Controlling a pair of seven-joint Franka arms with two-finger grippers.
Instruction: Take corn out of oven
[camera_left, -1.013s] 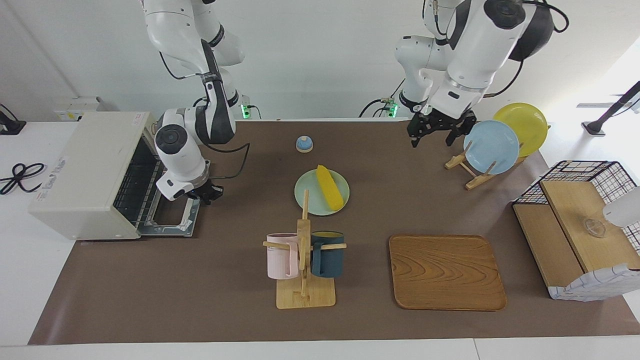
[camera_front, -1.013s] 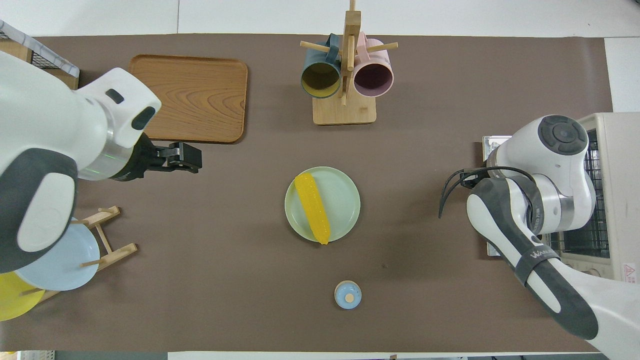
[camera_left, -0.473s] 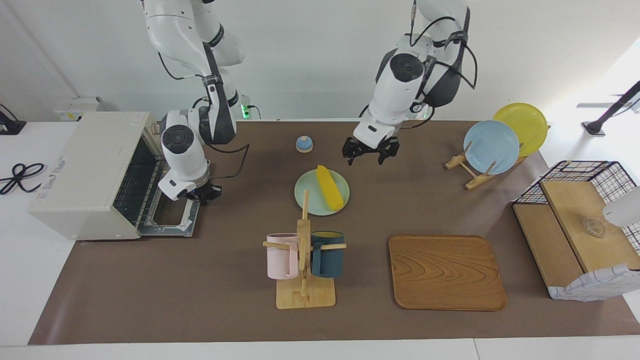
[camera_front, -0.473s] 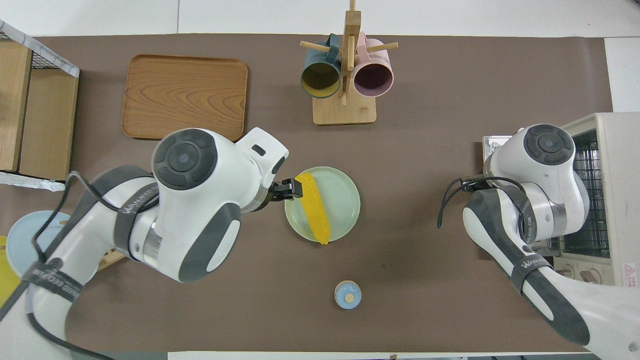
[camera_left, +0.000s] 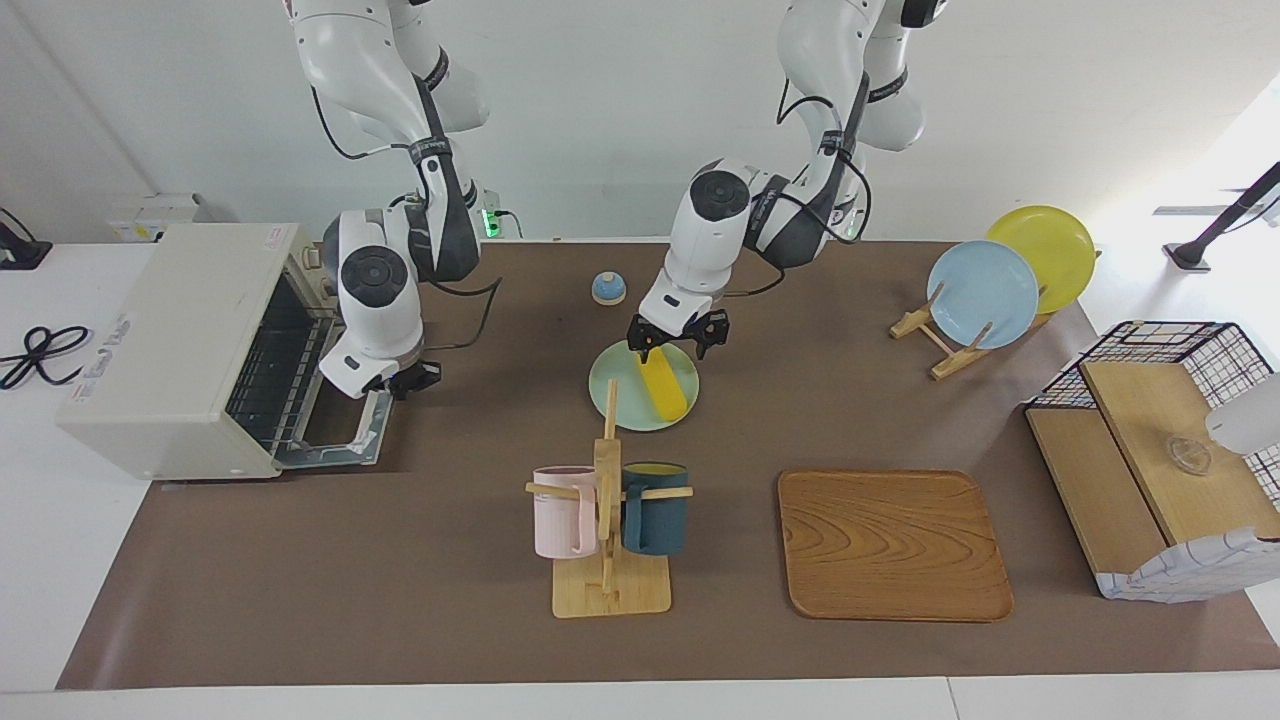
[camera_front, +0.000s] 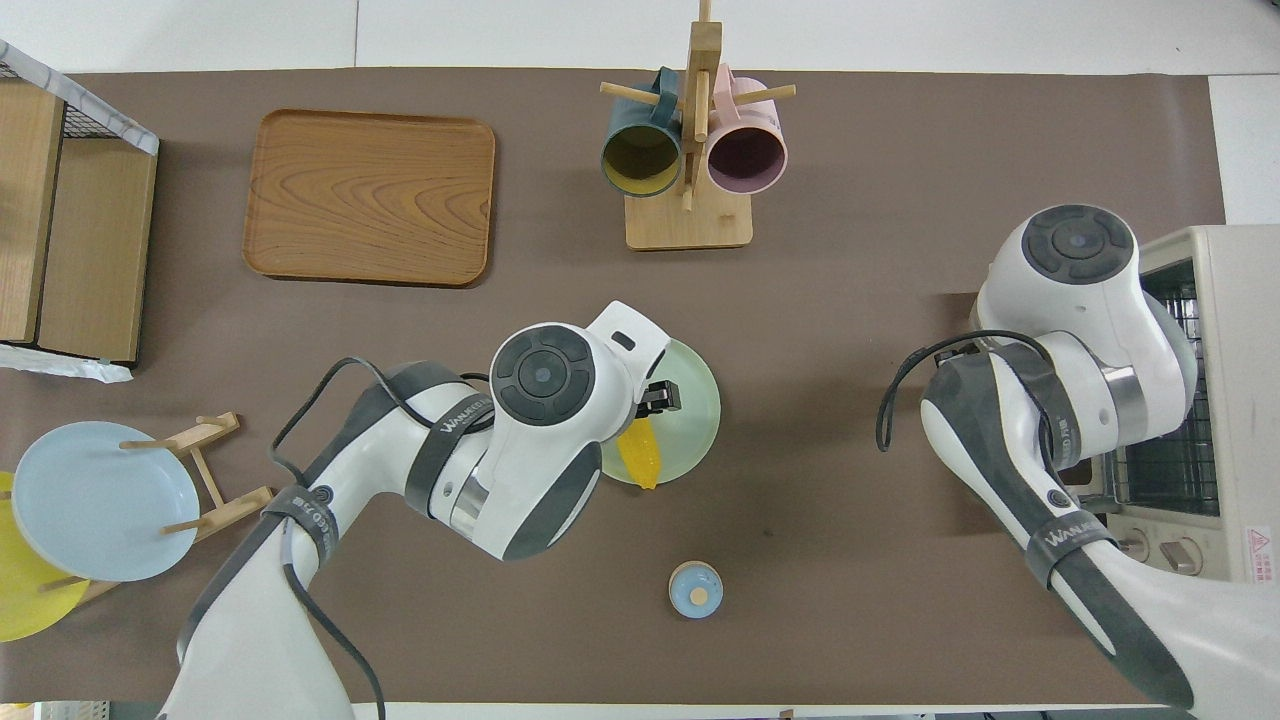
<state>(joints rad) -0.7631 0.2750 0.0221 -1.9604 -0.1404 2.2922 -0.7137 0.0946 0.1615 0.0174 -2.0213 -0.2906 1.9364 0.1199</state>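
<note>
One tapered yellow corn (camera_left: 664, 387) on round plate (camera_left: 620, 400), open left hand (camera_left: 676, 340) above.

— What stands mid-table?
— A green plate (camera_left: 620, 398), and farther from the robots a mug rack (camera_left: 607, 520) hung with a pink mug (camera_left: 562, 510) and a blue one (camera_left: 656, 507).
— Elsewhere?
— A wooden tray (camera_left: 893, 544), a small bell (camera_left: 608, 287), blue (camera_left: 982, 293) and yellow (camera_left: 1055, 240) plates upright on a stand, and a wire basket (camera_left: 1160, 340).
</note>
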